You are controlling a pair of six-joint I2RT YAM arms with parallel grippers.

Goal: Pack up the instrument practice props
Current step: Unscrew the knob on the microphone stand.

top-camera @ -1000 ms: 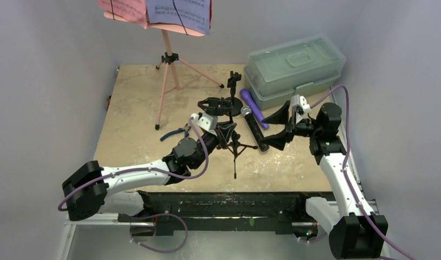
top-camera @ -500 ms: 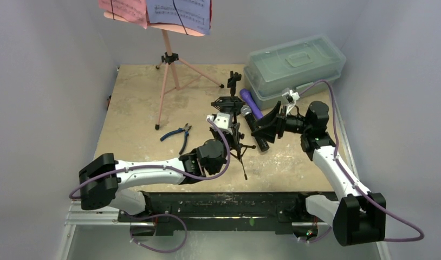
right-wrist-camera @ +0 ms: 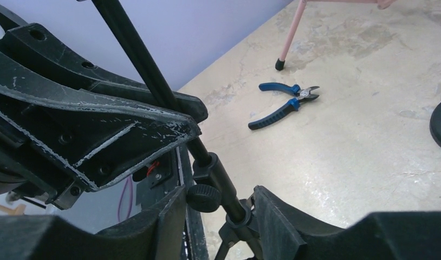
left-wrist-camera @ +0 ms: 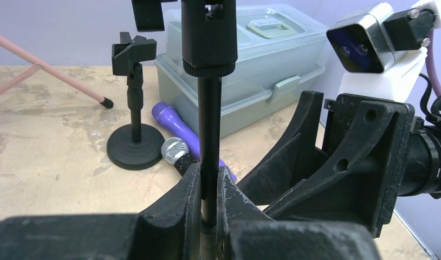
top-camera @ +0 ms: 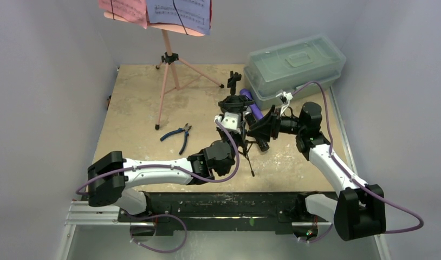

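At the back left of the table (top-camera: 137, 108) the pink tripod music rack (top-camera: 169, 57) is stood upright with printed music sheets (top-camera: 177, 11) on its panel, and blue-handled pliers (top-camera: 177, 132) are laid flat nearer the middle. The thin shaft of a black tripod mic support (left-wrist-camera: 209, 119) is pinched by the left end effector (left-wrist-camera: 208, 177) – fingers pressed together on it – while the right end effector (right-wrist-camera: 219, 194) is set astride the same shaft (jaws spread, not closed upon it). The purple mic (left-wrist-camera: 172, 120) and black silver-headed mic (left-wrist-camera: 176, 150) are laid beside a round-based mic support (left-wrist-camera: 134, 146), before the lidded plastic box (top-camera: 294, 67).

Lavender music sheet (top-camera: 177, 11): printed staves, too small to read.
Pink music sheet (top-camera: 123, 7): staves only, nothing legible.
Plastic box (top-camera: 294, 59): no readable label.
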